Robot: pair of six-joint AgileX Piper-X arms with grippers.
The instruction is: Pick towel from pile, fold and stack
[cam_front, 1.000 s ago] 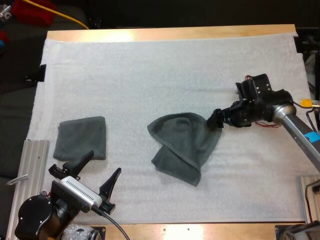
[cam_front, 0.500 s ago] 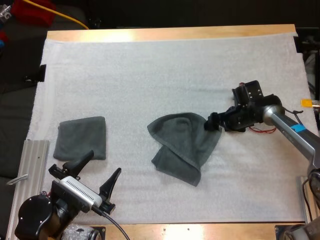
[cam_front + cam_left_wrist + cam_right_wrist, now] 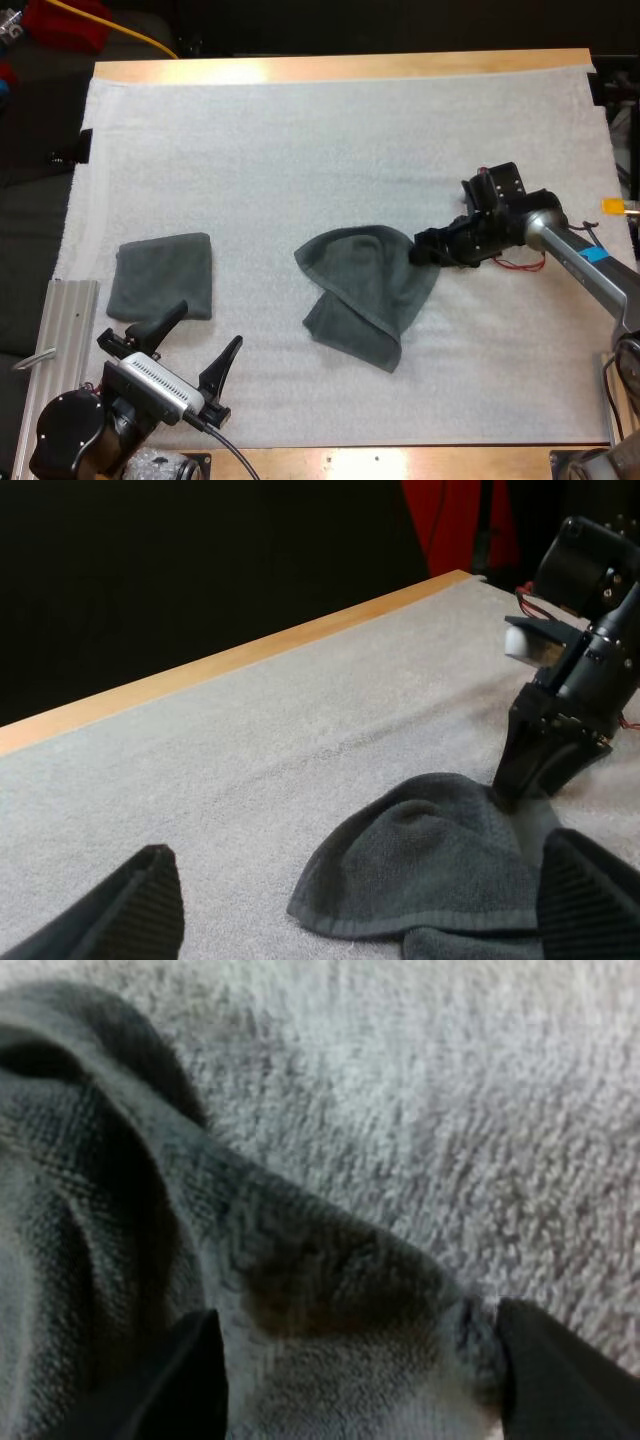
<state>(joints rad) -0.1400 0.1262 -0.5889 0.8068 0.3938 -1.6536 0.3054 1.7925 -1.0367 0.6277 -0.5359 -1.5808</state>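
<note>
Wooden table [image 3: 340,68], white mat [image 3: 300,150]. The crumpled dark grey-green towel [image 3: 365,290] lies mid-mat. My right gripper [image 3: 425,250] is at its right edge, fingers spread astride the fold. Left, a folded grey-green towel [image 3: 162,275]; near it my left gripper [image 3: 197,347], spread, empty.

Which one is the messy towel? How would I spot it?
Look at the white mat covering the table. Near its middle lies the crumpled towel, with the right gripper at its edge. The folded towel toward the mat's left side is a neat square; this one is rumpled and lopsided.
</note>
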